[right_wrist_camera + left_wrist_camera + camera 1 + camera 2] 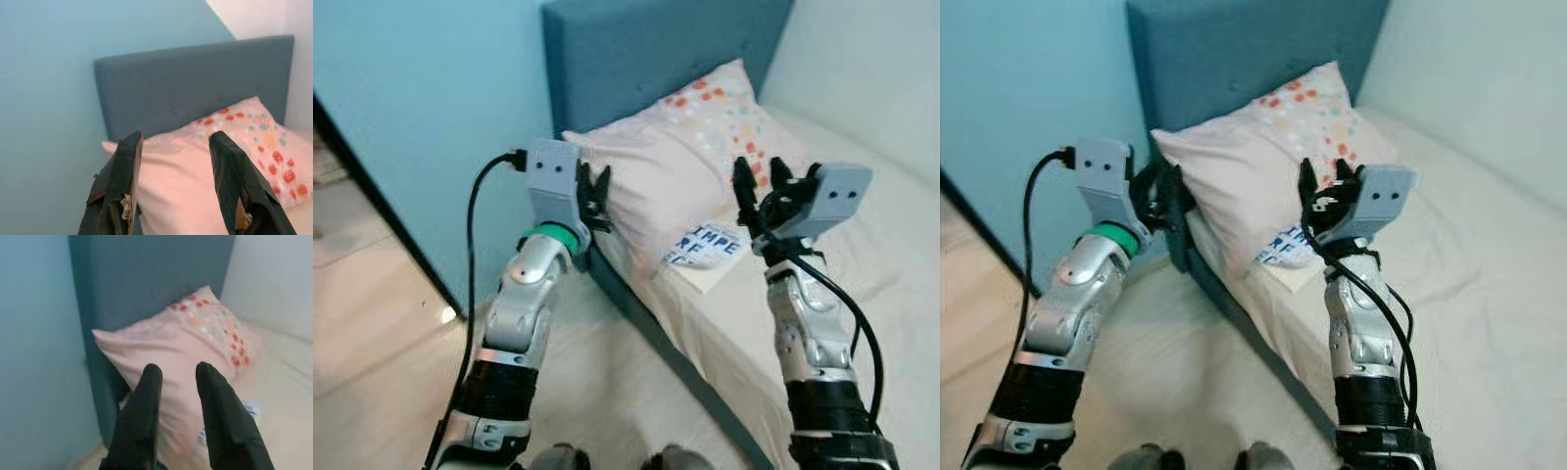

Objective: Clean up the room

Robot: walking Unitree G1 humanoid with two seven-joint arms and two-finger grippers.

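A pink pillow [675,166] with coloured dots at its far end lies at the head of the bed, against the blue headboard [636,49]. My left gripper [594,199] is raised at the pillow's near left corner, fingers open with nothing between them; the left wrist view shows the pillow [190,347] just beyond the fingertips. My right gripper [759,191] is held up open over the pillow's right side, empty. Under the pillow's near edge lies a white item with blue letters [705,245].
The bed's cream sheet [862,255] stretches to the right, with a blue bed frame edge [685,362] running along its near side. A light blue wall [431,108] stands to the left, and pale floor [372,323] lies below it.
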